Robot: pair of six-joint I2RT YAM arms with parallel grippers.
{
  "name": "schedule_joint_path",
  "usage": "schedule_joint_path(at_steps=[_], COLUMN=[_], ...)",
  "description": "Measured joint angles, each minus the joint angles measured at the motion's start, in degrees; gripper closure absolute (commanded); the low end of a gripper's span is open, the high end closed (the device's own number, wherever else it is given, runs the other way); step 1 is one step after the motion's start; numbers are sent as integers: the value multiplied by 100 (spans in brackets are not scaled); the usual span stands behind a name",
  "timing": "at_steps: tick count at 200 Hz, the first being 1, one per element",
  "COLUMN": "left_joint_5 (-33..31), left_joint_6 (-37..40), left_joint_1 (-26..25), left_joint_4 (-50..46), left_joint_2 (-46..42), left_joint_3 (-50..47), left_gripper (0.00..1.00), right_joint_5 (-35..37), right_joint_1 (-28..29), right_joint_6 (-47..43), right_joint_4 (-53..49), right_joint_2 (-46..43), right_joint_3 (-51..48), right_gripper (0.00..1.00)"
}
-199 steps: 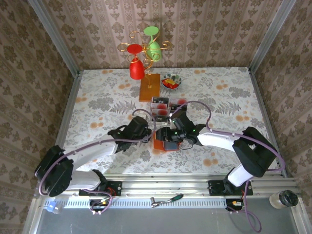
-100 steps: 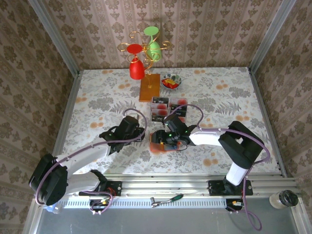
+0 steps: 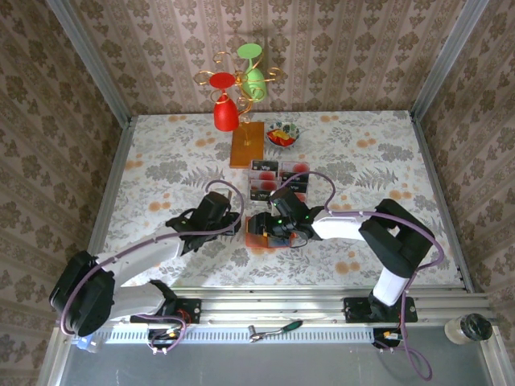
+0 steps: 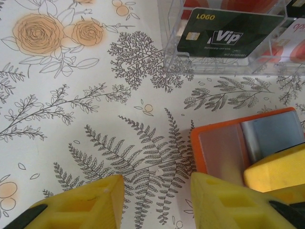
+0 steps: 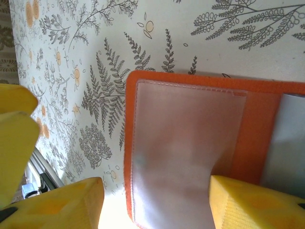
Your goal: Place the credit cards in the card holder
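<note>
Our table with the flower cloth

We see a table [image 3: 378, 161] with grey leaves and orange flowers all over its top. The orange card holder [image 3: 257, 236] lies open and flat near the front. Just behind it sits a clear tray [image 3: 278, 181]. Farther back stands a brown wooden board [image 3: 246, 145], and a small bowl [image 3: 282, 133] sits beside it.

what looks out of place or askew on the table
Nothing stands out. The bright orange wallet-like card holder lies open and flat on the floral tablecloth; the black Vip credit card stands in the clear plastic tray. Nothing looks spilled or damaged.
</note>
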Motion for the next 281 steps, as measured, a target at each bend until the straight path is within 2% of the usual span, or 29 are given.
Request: schedule_joint_path(at_steps=[23, 61, 92, 111, 144, 195, 281], left_joint_5=[48, 101, 142, 164, 192, 179, 68], left_joint_6=[-35, -37, -35, -35, -33, -33, -39], left_joint_1=[0, 0, 0, -2, -35, -295, -470], left_joint_4=[20, 33, 48, 61, 66, 59, 133], left_joint_2=[114, 269, 339, 389, 522, 807, 1366], left_joint_3=[0, 39, 133, 199, 282, 352, 437], left_gripper=[58, 58, 58, 58, 56, 52, 52], right_joint_5=[2, 0, 2, 0, 0, 0, 0], right_joint_1=[0, 0, 0, 0, 0, 0, 0], right_joint_6=[0, 61, 122, 125, 144, 146, 146], right_joint_4=[2, 90, 153, 177, 212, 249, 251], right_joint_2=[-74, -153, -157, -157, -155, -63, -7], right_joint_3=[-35, -249, -400, -413, -413, -413, -413], right_gripper=[44, 53, 74, 80, 83, 81, 81])
